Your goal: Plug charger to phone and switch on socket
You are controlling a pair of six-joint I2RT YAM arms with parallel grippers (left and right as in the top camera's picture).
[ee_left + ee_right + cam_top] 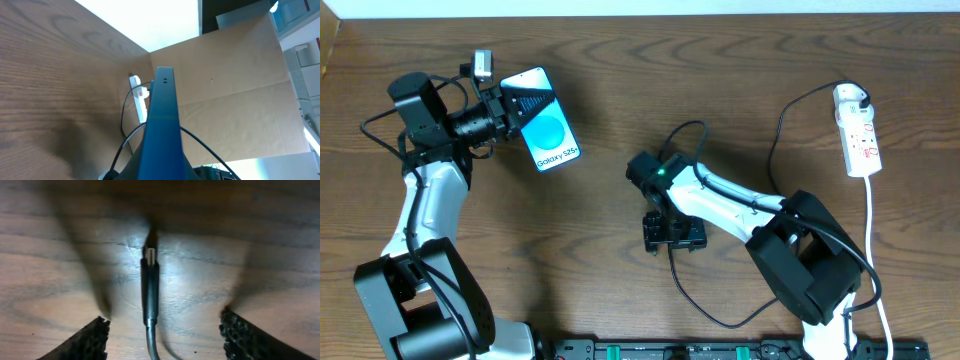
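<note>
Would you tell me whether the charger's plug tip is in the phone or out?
Out: the plug tip lies on the table inside the open right gripper, far from the phone in the left gripper.

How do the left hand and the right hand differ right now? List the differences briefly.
The left hand is shut on the phone; the right hand holds nothing, its fingers spread either side of the charger tip lying on the table. The left hand points sideways along the table; the right hand points down at it. Both are black two-finger hands.
</note>
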